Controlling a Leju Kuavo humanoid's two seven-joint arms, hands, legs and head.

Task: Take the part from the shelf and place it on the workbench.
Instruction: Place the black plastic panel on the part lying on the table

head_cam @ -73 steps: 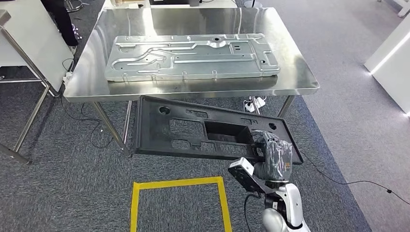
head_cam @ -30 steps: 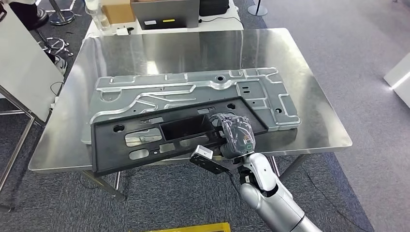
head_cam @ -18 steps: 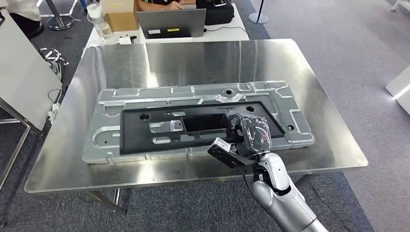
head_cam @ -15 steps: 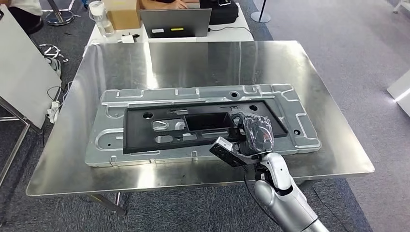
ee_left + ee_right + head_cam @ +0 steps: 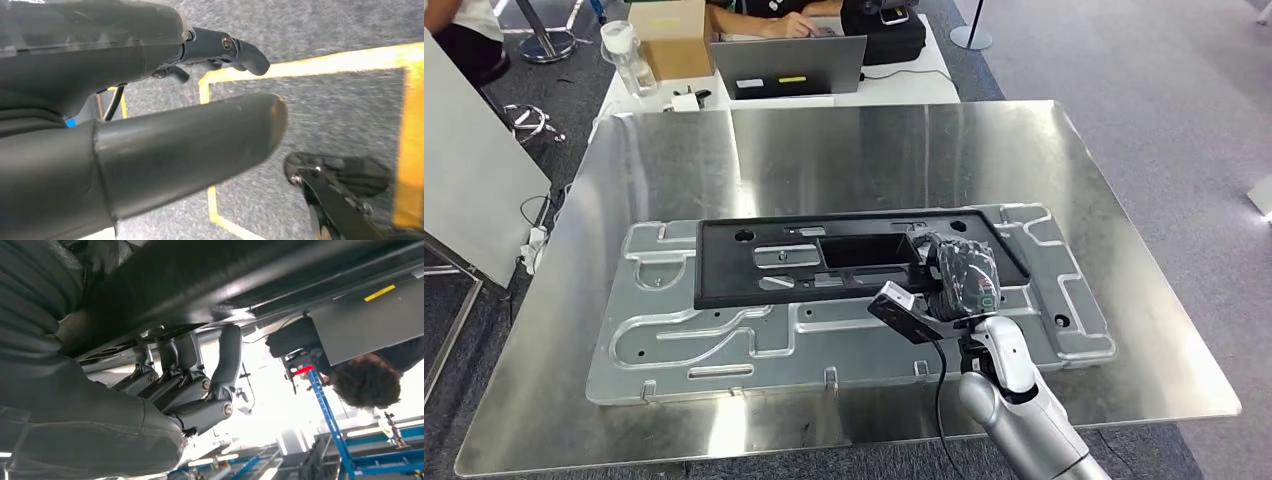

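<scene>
The long black plastic part (image 5: 774, 260) with cut-outs hangs flat over the silver stamped metal plate (image 5: 754, 345), which lies on the steel workbench (image 5: 824, 150). I cannot tell whether the part touches the plate. My right hand (image 5: 962, 275) grips the part near its right end. In the right wrist view the dark fingers (image 5: 190, 375) curl around the edge of the black part (image 5: 225, 270). My left hand (image 5: 150, 100) hangs over grey carpet with its thumb and fingers apart, holding nothing.
Behind the workbench a white table carries a laptop (image 5: 789, 65), a cardboard box (image 5: 669, 22), a bottle (image 5: 622, 45) and a black bag (image 5: 884, 25); a person (image 5: 774, 8) sits there. A white panel (image 5: 464, 170) stands at the left. Yellow floor tape (image 5: 310, 62) lies under my left hand.
The camera has moved up to the workbench. My right hand has carried the black part from below the table's front edge to over the silver plate, farther back than half a second ago.
</scene>
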